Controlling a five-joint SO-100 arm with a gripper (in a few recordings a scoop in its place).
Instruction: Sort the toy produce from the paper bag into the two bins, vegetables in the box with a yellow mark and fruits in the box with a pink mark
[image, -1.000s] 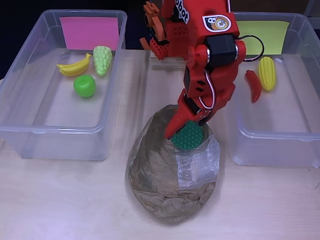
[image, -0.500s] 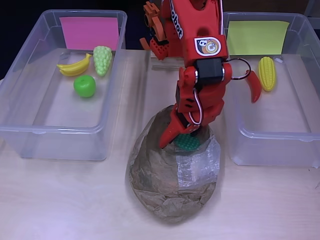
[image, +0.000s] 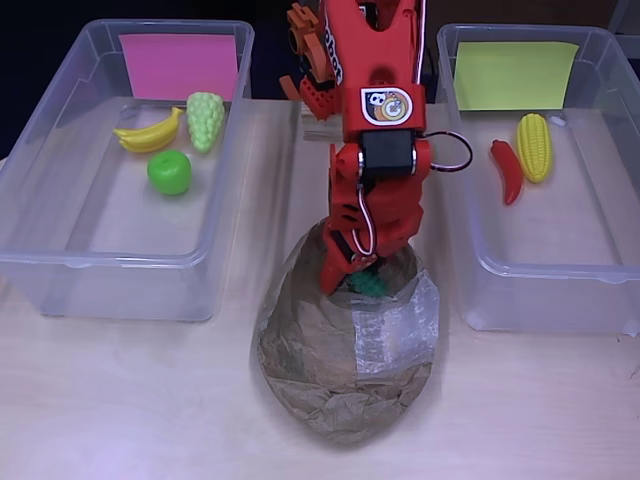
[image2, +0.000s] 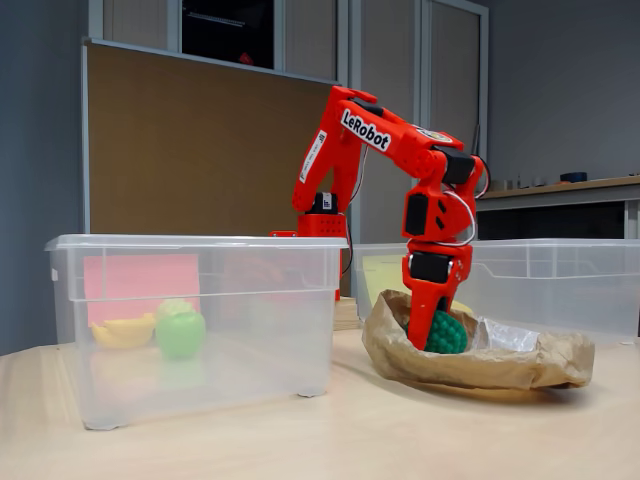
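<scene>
I see my tool (image: 352, 282) has dropped lower into the paper bag (image: 330, 370) over the past second, now closing on the dark green bumpy vegetable (image2: 445, 334); lifting toward the yellow-marked bin (image: 590, 280) looks next.

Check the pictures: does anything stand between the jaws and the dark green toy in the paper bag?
Nothing visible does. The gripper is already down in the paper bag right at the dark green toy, with no other item between them.
</scene>
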